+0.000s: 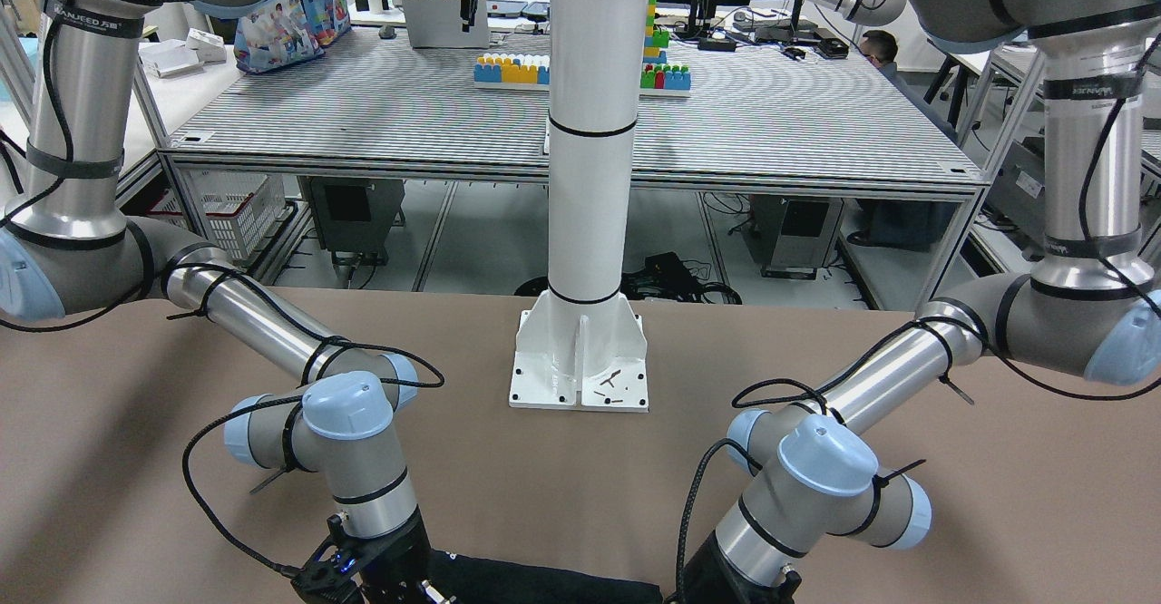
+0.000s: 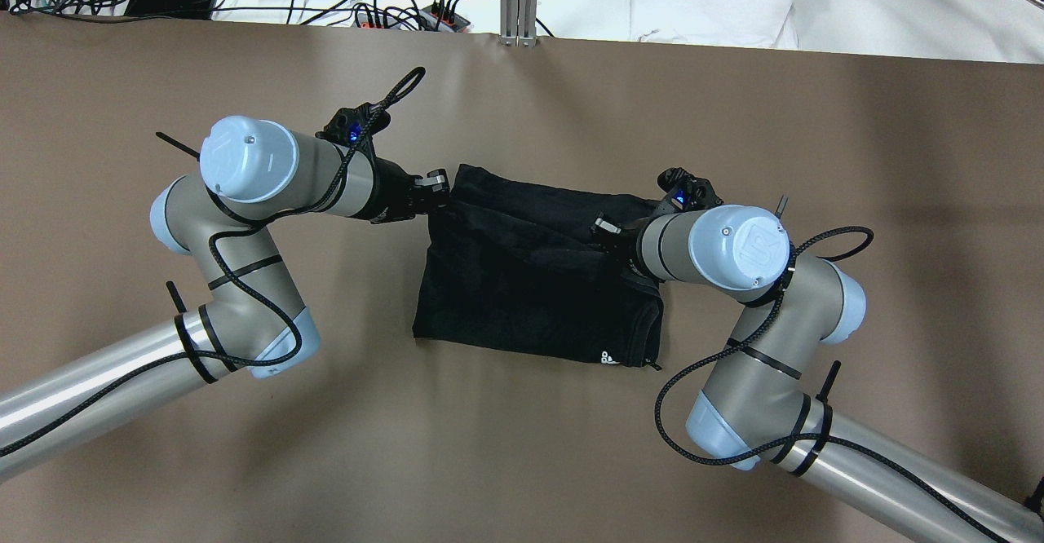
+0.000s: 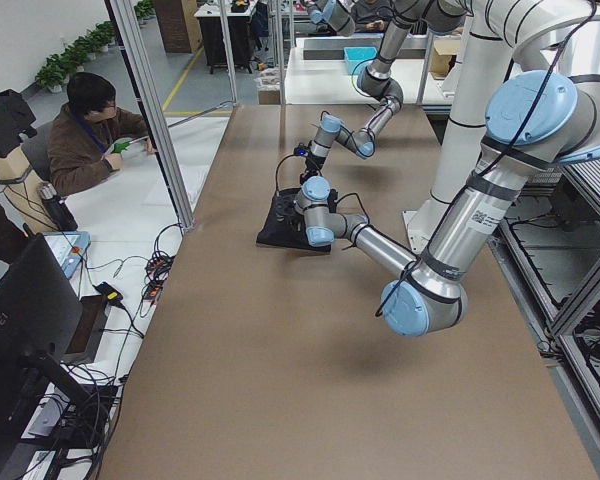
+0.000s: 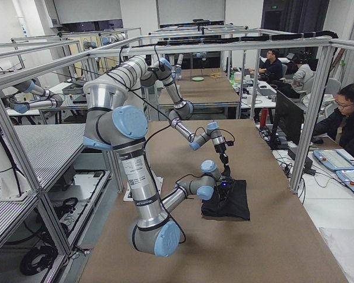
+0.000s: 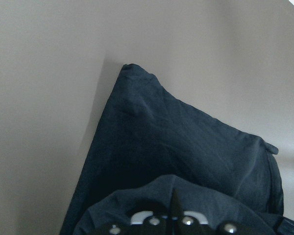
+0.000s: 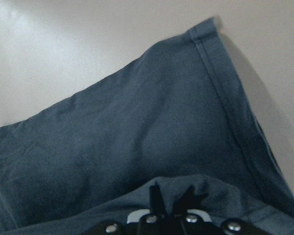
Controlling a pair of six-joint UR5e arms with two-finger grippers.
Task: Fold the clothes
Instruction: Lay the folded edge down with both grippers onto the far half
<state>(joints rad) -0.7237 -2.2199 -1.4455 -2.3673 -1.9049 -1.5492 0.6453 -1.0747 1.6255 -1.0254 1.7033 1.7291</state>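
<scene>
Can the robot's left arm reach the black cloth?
Yes, it looks so: the left gripper sits right at the black cloth's far corner, apparently pinching it, with nothing in between.

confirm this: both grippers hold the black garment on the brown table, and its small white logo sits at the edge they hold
Not quite. In the overhead exterior view the white logo sits at the opposite edge, nearest the robot. The left gripper and right gripper do hold the black garment on the brown table.
</scene>
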